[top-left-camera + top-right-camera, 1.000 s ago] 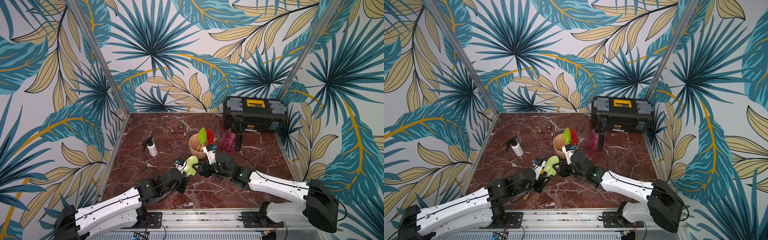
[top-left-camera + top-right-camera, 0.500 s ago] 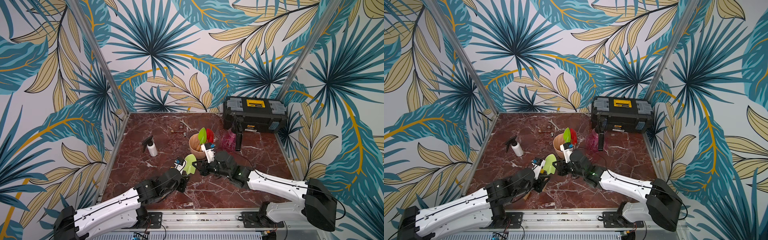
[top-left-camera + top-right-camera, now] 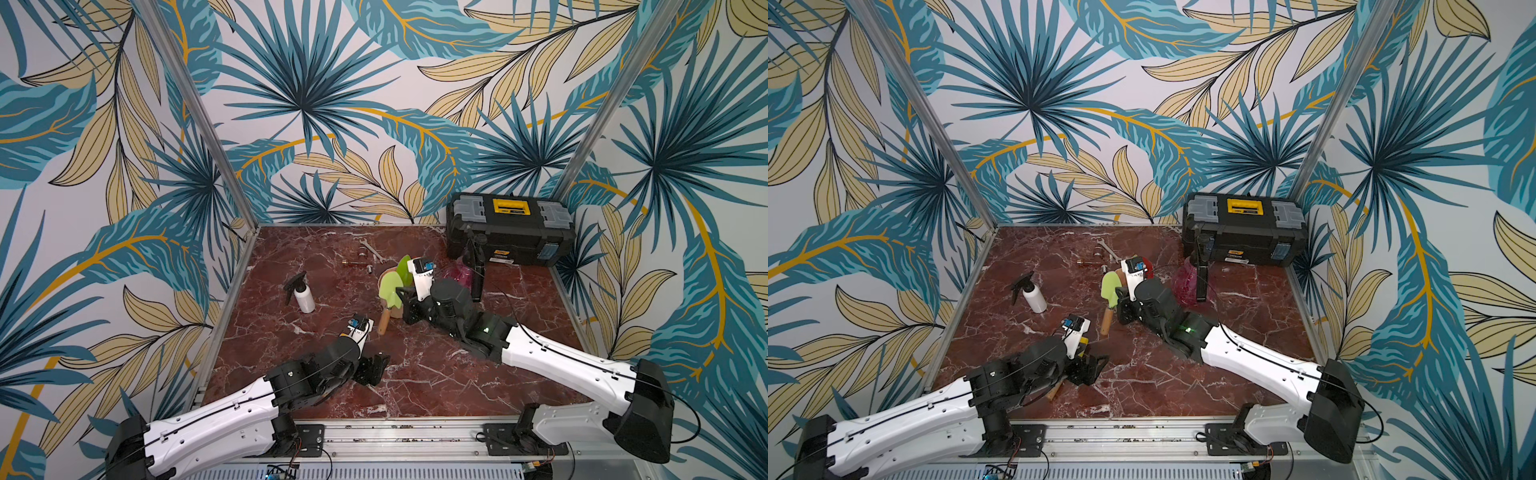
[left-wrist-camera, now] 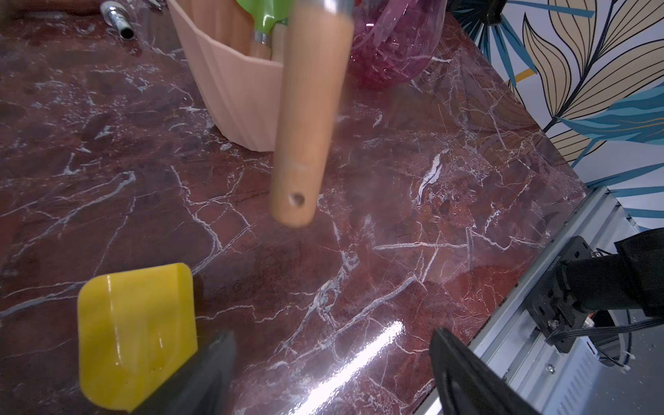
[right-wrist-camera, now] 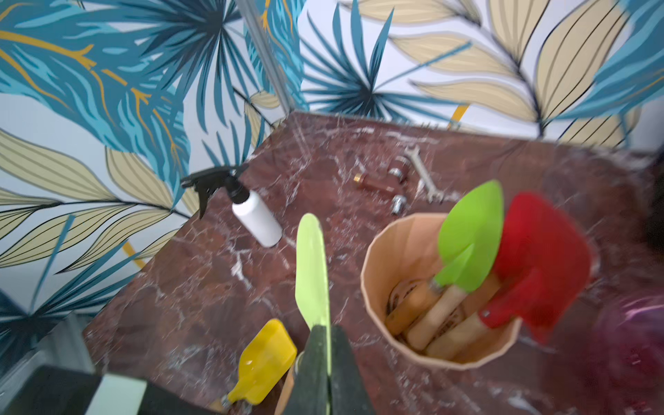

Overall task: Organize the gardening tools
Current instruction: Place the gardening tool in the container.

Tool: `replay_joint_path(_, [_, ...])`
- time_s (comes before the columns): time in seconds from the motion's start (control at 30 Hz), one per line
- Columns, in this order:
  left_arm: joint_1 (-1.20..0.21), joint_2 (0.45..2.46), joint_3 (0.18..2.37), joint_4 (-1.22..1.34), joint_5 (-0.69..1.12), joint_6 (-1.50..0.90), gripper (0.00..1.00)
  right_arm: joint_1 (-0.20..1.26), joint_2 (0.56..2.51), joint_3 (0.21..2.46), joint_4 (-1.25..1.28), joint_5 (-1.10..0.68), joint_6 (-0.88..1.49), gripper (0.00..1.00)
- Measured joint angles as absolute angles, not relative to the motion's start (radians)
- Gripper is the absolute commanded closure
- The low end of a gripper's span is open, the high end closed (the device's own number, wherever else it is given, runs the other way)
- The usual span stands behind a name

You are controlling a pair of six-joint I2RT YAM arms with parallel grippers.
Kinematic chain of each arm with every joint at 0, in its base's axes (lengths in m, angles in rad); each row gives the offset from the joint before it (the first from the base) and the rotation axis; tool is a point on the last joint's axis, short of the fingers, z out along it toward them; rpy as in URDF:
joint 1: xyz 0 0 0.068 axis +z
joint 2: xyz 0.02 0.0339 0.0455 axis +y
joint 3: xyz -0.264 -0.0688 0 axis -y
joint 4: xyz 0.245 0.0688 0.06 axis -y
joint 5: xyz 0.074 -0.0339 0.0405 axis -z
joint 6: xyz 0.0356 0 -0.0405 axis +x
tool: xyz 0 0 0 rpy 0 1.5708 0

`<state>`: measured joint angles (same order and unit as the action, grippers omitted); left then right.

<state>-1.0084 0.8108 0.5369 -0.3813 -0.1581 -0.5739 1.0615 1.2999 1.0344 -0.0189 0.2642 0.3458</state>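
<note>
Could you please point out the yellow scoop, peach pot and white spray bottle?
yellow scoop (image 4: 136, 330): left wrist view, on its blade.
peach pot (image 5: 402, 248): right wrist view, on its inner wall.
white spray bottle (image 5: 257, 222): right wrist view, on its body.

**Left jaws wide, right jaws clamped**

The left arm (image 3: 208, 424) reaches in low from the front. Its left gripper (image 3: 371, 369) points forward, fingers (image 4: 201, 377) spread wide with nothing between them. The right arm (image 3: 561, 365) stretches toward the middle with its wrist raised. The right gripper (image 5: 325, 328) is closed on the blade of a lime-green trowel (image 5: 312, 266).
</note>
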Motion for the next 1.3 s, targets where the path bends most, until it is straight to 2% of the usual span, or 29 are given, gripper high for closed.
replay_joint_path(0.23, [-1.008, 0.811, 0.537, -0.382, -0.161, -0.573, 0.09, 1.06, 1.353, 1.152, 0.032, 0.5, 0.128, 1.0])
replay_joint_path(0.5, [-1.008, 0.811, 0.537, -0.402, -0.187, -0.575, 0.08, 1.06, 1.554, 1.158, 0.178, 0.639, -0.056, 1.0])
replay_joint_path(0.8, [-1.008, 0.819, 0.537, -0.474, -0.252, -0.597, 0.08, 1.06, 1.718, 1.201, 0.289, 0.655, -0.128, 0.99])
replay_joint_path(1.1, [-1.008, 0.831, 0.535, -0.55, -0.309, -0.637, 0.07, 1.059, 1.784, 1.205, 0.313, 0.641, -0.108, 0.97])
replay_joint_path(1.3, [-1.008, 0.857, 0.535, -0.599, -0.33, -0.663, 0.07, 1.059, 1.809, 1.193, 0.317, 0.631, -0.074, 0.92])
